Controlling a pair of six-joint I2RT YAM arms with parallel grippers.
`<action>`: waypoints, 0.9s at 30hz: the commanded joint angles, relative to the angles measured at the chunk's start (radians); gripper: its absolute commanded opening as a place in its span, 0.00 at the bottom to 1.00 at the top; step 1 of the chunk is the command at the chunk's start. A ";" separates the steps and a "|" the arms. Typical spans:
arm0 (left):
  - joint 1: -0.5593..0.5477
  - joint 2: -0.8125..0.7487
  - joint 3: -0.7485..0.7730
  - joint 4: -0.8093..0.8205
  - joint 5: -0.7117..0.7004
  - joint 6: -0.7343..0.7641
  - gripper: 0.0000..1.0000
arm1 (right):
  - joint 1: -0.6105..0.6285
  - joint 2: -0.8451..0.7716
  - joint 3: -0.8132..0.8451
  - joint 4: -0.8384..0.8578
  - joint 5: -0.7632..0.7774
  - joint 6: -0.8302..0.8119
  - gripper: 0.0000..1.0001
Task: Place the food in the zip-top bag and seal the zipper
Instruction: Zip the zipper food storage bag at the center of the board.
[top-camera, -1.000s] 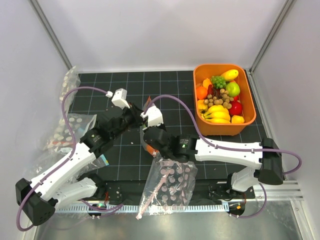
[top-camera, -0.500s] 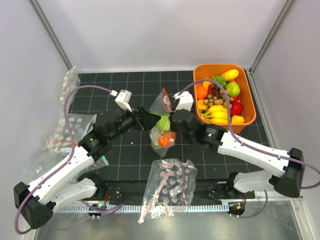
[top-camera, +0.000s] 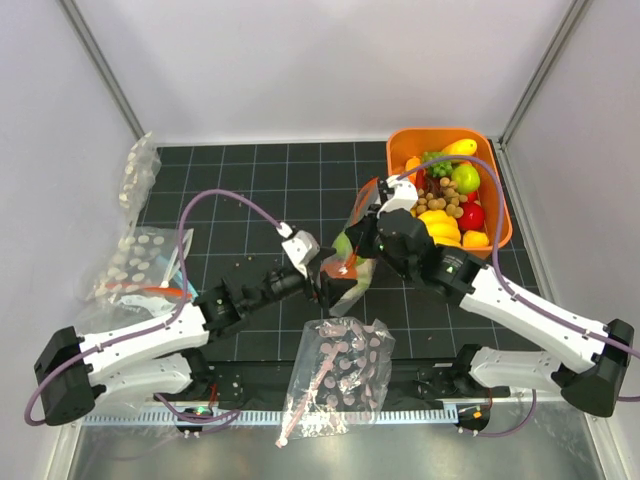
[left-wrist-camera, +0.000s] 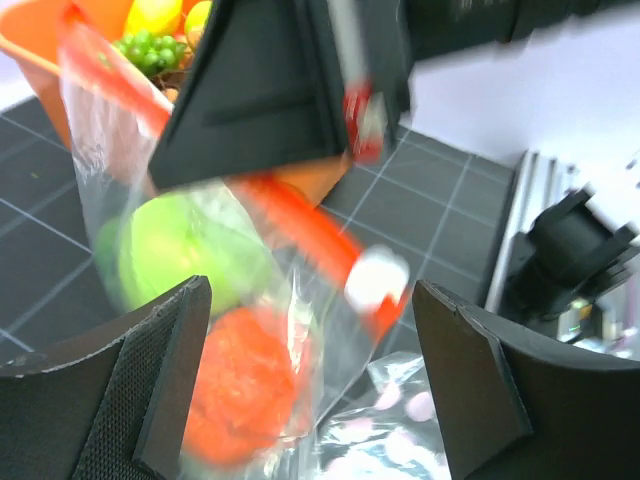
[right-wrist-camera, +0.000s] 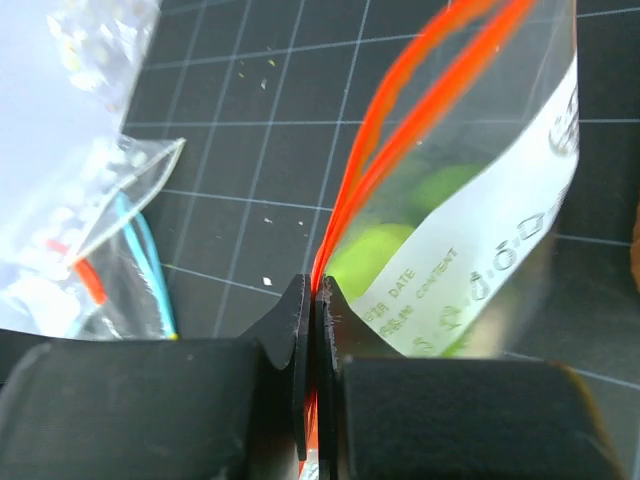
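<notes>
The zip-top bag (top-camera: 352, 262) hangs clear and wrinkly over the middle of the mat, with food inside: a green bell pepper (top-camera: 344, 243) above an orange round piece (top-camera: 338, 272). My right gripper (top-camera: 372, 224) is shut on the orange-red zipper (right-wrist-camera: 390, 130) at the bag's top; in the right wrist view the jaws pinch the strip flat. My left gripper (left-wrist-camera: 310, 390) is open, its fingers (left-wrist-camera: 150, 400) either side of the bag's lower part, apart from it. The left wrist view shows the pepper (left-wrist-camera: 170, 255) and the orange piece (left-wrist-camera: 245, 385) through the plastic.
An orange bin (top-camera: 497, 215) full of toy fruit stands at the back right, close behind the right wrist. A pink-dotted bag (top-camera: 340, 375) lies near the front edge under the hanging bag. White-dotted bags (top-camera: 135, 262) lie at the left.
The right gripper has lifted the bag up and to the right, towards the bin. The left gripper has let go, opened wide and moved level towards the near side, to the bag's lower part.
</notes>
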 joint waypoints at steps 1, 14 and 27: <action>-0.019 -0.027 -0.059 0.234 -0.041 0.175 0.85 | -0.004 -0.074 0.009 0.071 0.039 0.082 0.01; -0.055 -0.001 -0.080 0.244 -0.022 0.325 0.61 | -0.004 -0.086 0.008 0.062 0.078 0.148 0.01; -0.064 0.044 -0.022 0.184 -0.044 0.290 0.00 | -0.003 -0.083 -0.027 0.111 0.085 0.168 0.01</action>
